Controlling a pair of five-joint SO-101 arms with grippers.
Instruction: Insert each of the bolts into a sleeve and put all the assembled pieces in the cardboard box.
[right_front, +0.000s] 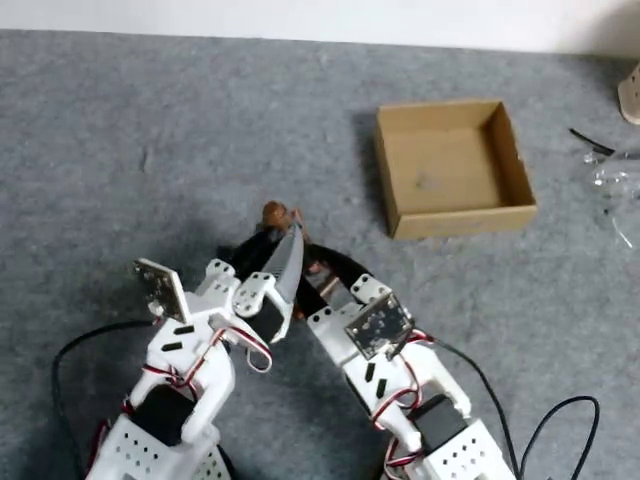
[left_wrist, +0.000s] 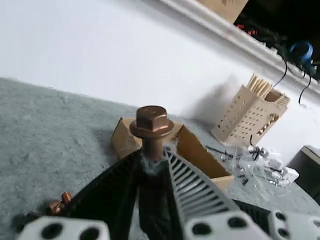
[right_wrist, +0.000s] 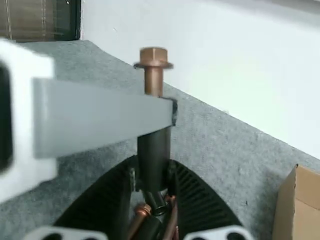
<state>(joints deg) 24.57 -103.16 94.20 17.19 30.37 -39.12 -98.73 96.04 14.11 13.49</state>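
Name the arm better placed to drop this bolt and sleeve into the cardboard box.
Right, probably. The right gripper is shut on the sleeve, with the bolt standing in its top, and the cardboard box lies on that arm's side. The left gripper only pinches the bolt's shank.

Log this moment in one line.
left gripper shut on copper hex-head bolt; right gripper shut on dark tubular sleeve; bolt partly in sleeve, head up

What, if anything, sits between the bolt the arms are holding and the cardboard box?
Nothing visible does. Just grey mat lies between the bolt and the open-topped cardboard box. The clutter lies on the box's other side, off that path.
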